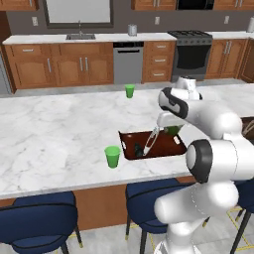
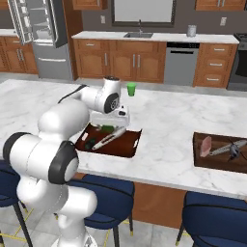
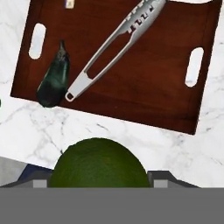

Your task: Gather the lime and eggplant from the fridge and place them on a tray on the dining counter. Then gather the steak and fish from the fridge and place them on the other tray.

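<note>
The lime sits between my fingertips, and my gripper is shut on it well above the tray. On the dark red-brown tray lie the dark eggplant by one slot handle and silver tongs set diagonally. From the base, my gripper hangs over the tray's far right corner, the eggplant at its left end. The other tray holds the pink steak and a grey elongated item. The fridge stands open far left.
Two green cups stand on the dining counter: one just left of the tray near the front edge, one at the far edge. Blue stools line the near side. Wall cabinets, dishwasher and stove lie beyond.
</note>
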